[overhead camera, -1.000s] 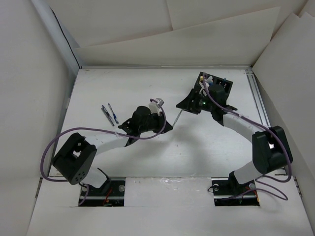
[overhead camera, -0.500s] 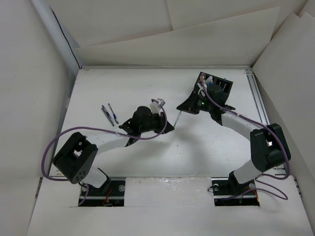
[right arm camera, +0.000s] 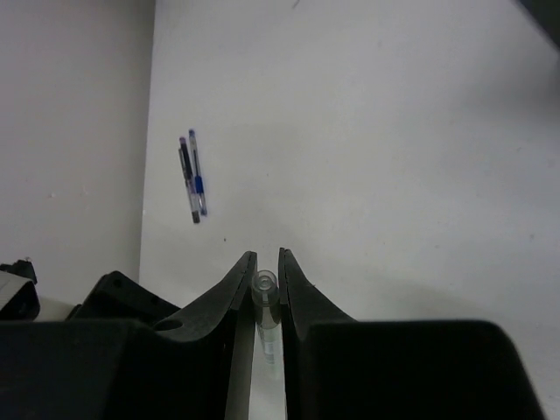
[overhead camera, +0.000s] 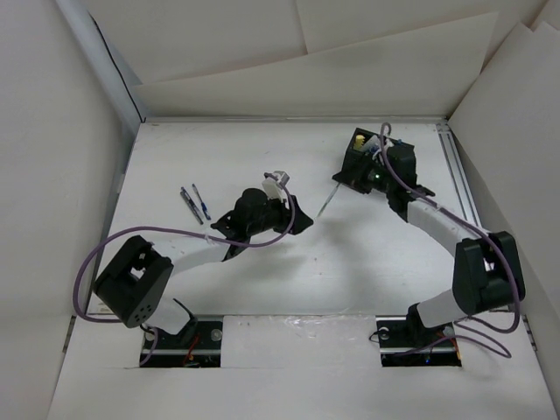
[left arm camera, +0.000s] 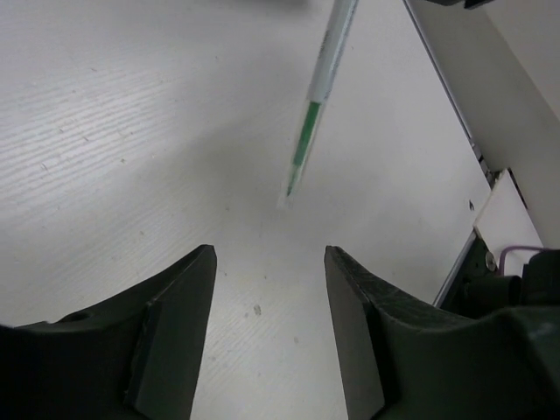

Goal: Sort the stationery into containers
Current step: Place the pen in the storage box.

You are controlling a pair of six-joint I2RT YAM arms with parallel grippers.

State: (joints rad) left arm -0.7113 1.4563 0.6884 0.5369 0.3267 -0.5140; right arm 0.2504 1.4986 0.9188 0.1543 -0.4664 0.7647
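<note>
My right gripper (overhead camera: pixel 343 178) is shut on a slim clear pen (overhead camera: pixel 326 202) with a green core; the pen hangs tilted above the table. In the right wrist view the pen's end (right arm camera: pixel 264 289) sits pinched between the fingers. In the left wrist view the same pen (left arm camera: pixel 317 105) hangs ahead of my open, empty left gripper (left arm camera: pixel 269 262). The left gripper (overhead camera: pixel 297 219) is near the table's middle. Two pens, one black and one blue (overhead camera: pixel 196 203), lie side by side at the left; they also show in the right wrist view (right arm camera: pixel 192 175). The black two-compartment box (overhead camera: pixel 381 150) stands at the back right, partly hidden by the right arm.
A metal rail (overhead camera: pixel 458 184) runs along the table's right edge. White walls close in the table on the left, back and right. The arm bases (overhead camera: pixel 184 337) sit at the near edge.
My right gripper has lifted and swung back toward the black box, carrying the clear pen with it. The left gripper has barely moved.
</note>
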